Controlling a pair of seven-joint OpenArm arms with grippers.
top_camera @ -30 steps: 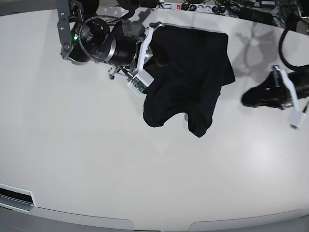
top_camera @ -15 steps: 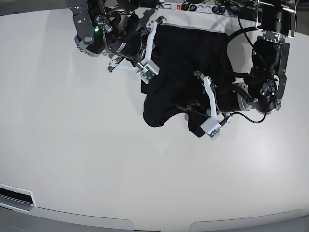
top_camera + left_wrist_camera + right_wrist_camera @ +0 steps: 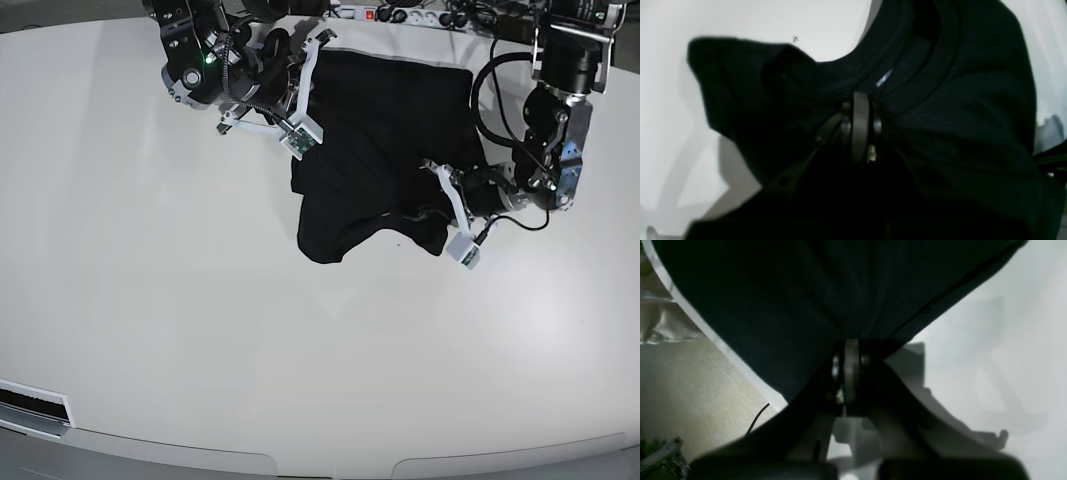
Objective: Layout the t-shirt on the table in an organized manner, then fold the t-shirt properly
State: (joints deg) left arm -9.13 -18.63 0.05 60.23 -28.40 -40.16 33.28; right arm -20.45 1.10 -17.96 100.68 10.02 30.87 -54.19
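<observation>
The black t-shirt (image 3: 385, 120) lies crumpled at the far middle of the white table (image 3: 300, 350). My right gripper (image 3: 316, 98) is at the shirt's left edge in the base view. Its wrist view shows it (image 3: 848, 343) shut on a hem of the t-shirt (image 3: 773, 290), with the cloth stretched taut. My left gripper (image 3: 428, 208) is at the shirt's lower right part. The left wrist view shows it (image 3: 860, 98) shut on bunched cloth of the t-shirt (image 3: 957, 116), just below the collar and its small label (image 3: 884, 79).
A power strip and cables (image 3: 400, 14) line the table's far edge. Beige floor (image 3: 690, 380) shows past the table edge in the right wrist view. A dark slot (image 3: 30, 405) sits at the near left corner.
The left arm came in from the right and shut on the shirt's lower right lobe, which is now drawn up and to the right. The right arm shifted slightly toward the far edge.
</observation>
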